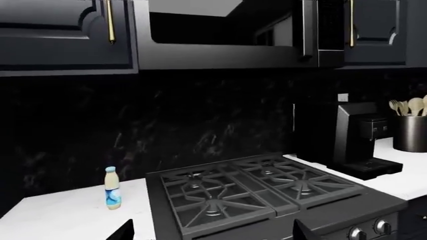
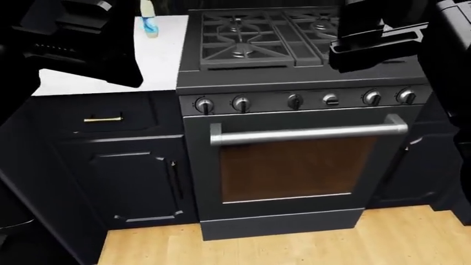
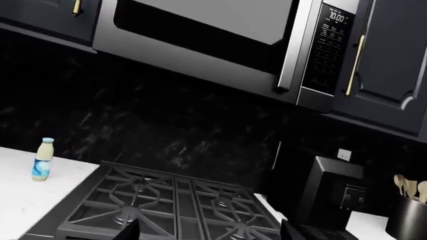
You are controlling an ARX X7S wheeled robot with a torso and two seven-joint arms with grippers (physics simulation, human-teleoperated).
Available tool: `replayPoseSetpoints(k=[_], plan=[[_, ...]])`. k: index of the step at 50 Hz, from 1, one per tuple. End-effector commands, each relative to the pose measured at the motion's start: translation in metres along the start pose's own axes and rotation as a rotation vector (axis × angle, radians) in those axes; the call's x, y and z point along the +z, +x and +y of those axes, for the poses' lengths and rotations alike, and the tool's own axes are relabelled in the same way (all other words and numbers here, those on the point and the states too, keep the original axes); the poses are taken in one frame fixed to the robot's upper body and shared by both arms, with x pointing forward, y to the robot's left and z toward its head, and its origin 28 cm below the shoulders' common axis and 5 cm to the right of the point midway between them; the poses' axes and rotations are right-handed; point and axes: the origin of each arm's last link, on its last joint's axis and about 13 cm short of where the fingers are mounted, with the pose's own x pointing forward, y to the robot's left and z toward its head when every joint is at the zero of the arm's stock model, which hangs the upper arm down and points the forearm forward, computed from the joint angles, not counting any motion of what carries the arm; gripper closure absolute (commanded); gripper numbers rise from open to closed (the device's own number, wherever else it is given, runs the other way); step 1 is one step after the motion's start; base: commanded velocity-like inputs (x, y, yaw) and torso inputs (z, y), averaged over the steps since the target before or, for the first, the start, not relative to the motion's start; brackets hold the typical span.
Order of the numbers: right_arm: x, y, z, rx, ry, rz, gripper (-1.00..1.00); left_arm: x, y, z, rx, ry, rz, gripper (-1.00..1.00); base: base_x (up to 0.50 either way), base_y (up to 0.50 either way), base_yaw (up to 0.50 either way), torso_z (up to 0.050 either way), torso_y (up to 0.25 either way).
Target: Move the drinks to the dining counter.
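Head view: we face the cream bottle (image 2: 149, 24) upright on the counter (image 2: 88, 83), unreached; both hands (image 1: 210, 232) (image 3: 210, 230) open, empty.

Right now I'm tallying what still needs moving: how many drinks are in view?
1: the cream bottle stands upright on the white counter beside the stove. Others may be out of view.
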Motion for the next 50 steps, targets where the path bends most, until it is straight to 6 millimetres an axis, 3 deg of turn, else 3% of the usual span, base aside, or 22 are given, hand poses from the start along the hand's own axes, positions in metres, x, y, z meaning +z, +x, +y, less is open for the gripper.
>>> replayPoseSetpoints(k=[1, 9, 19, 50], plan=[[0.006, 0.001, 0.000, -0.004, -0.012, -0.007, -1.00, 0.001, 0.000, 0.001, 0.004, 0.001, -0.003, -1.00, 0.24, 0.48, 0.00, 0.000, 0.000], [0.025, -0.003, -0.006, -0.015, -0.048, -0.001, -1.00, 0.000, 0.001, 0.000, 0.001, 0.003, 0.000, -1.00, 0.24, 0.48, 0.00, 0.000, 0.001], [0.018, 0.000, -0.007, -0.025, -0.030, 0.014, -1.00, -0.001, 0.004, -0.002, -0.005, 0.010, 0.006, -1.00, 0.34, 0.41, 0.00, 0.000, 0.000], [0.018, 0.002, -0.004, -0.004, -0.037, 0.027, -1.00, -0.001, 0.004, -0.001, 0.000, 0.007, 0.001, -1.00, 0.50, -0.04, 0.00, 0.000, 0.002]])
